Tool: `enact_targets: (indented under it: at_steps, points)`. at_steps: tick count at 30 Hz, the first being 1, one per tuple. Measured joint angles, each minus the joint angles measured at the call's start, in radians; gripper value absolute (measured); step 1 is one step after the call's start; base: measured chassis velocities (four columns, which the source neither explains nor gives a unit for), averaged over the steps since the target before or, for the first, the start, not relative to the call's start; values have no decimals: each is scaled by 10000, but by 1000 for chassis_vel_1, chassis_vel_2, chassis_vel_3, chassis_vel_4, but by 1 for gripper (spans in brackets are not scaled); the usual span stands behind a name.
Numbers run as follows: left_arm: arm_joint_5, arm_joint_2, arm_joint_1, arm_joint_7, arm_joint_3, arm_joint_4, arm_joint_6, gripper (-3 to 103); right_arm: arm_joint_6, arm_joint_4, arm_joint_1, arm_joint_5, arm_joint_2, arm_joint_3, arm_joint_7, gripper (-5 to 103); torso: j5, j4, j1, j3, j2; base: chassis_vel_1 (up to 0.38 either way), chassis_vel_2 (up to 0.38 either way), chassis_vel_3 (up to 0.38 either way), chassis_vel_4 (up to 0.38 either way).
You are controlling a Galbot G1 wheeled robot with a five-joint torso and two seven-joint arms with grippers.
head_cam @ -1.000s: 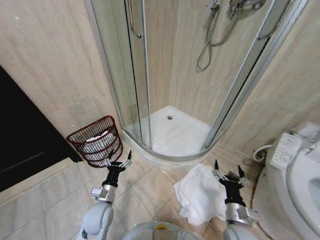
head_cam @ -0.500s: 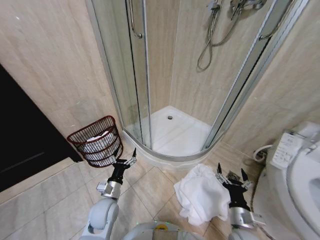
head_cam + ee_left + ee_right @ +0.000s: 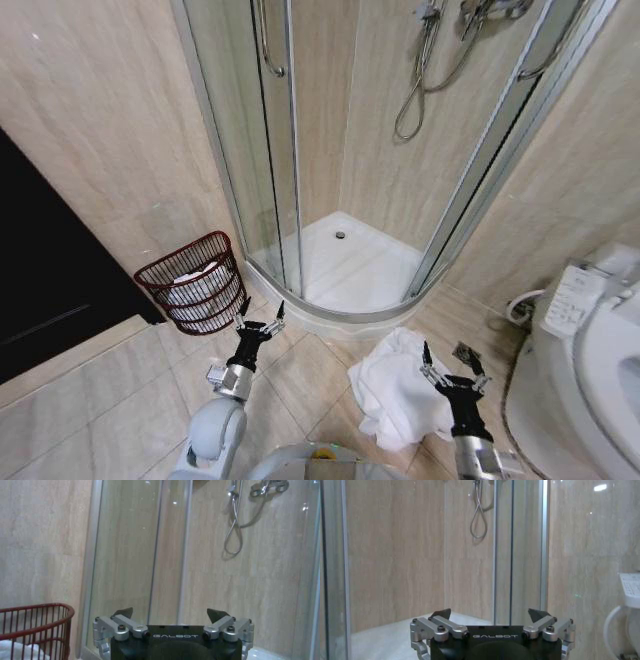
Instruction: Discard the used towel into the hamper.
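Observation:
A crumpled white towel [image 3: 392, 390] lies on the tiled floor in front of the shower tray. The hamper [image 3: 195, 281], a dark red wire basket with white cloth inside, stands against the wall at the left; its rim [image 3: 35, 611] also shows in the left wrist view. My left gripper [image 3: 260, 319] is open, raised just right of the hamper with nothing in it. My right gripper [image 3: 452, 366] is open above the towel's right edge, holding nothing. In both wrist views the fingertips [image 3: 123, 612] [image 3: 441, 613] stand apart, pointing at the shower.
A curved glass shower enclosure [image 3: 300, 150] with a white tray [image 3: 345, 265] fills the corner ahead. A toilet [image 3: 590, 350] with a control panel stands at the right. A dark doorway [image 3: 50, 270] is at the left. Open tiled floor [image 3: 120, 400] lies before the hamper.
My left gripper has shifted to the right, away from the hamper. My right gripper has moved slightly left and lower over the towel's edge. Both stayed open.

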Motion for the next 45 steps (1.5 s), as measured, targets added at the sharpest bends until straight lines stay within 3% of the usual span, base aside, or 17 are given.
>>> enact_targets:
  at_steps: [29,38,45]
  points:
    - [-447,180,-19,25,-357,-19,-331,100,-1061,-4212,2492,945,-63,808,-1665,100,2,0,0,0,0,0,0,0,0]
    - [-579,244,3,38,-414,144,-530,100,-2016,-5857,3891,1086,-37,995,-2326,100,0,1,1,1,0,0,0,0,0]
    - [-580,253,33,56,-415,145,-560,100,-2594,-6480,4199,746,-18,907,-2345,100,2,0,1,1,0,0,0,0,0]
